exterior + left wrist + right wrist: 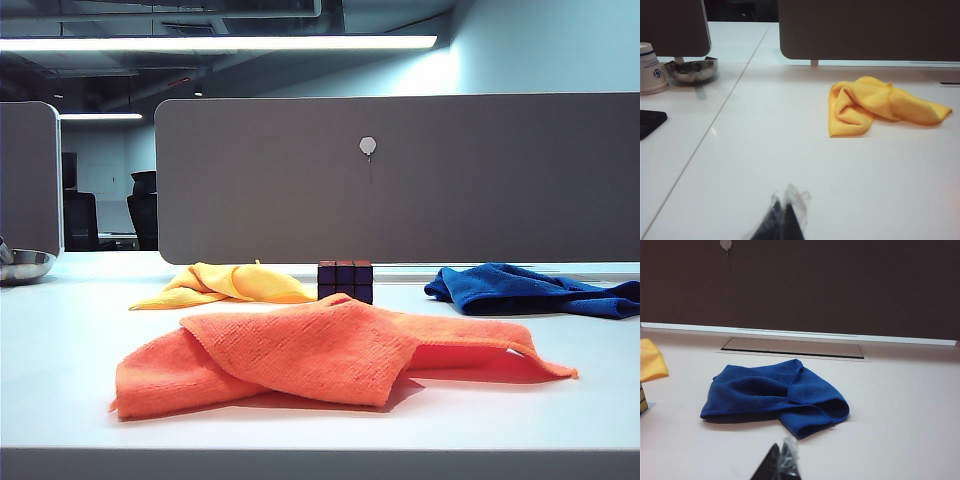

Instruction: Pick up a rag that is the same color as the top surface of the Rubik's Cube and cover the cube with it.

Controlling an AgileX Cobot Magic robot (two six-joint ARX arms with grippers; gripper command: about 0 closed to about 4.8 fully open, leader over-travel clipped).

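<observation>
risk of wrong cloth: the yellow cloth (225, 284) and blue cloth (530, 290) flank the Rubik's Cube (345, 281); its top shows as a thin orange-red strip, so the colour match is the orange rag
risk of knocking: the rag (330, 352) lies just in front of the cube; a drag could shove it
rag: bright orange, fuzzy, folded in loose layers on the counter (60, 340)
left gripper (785, 220): over bare counter, near the yellow cloth; jaws look together
right gripper (782, 462): near the blue cloth; jaws together, holding nothing
</observation>
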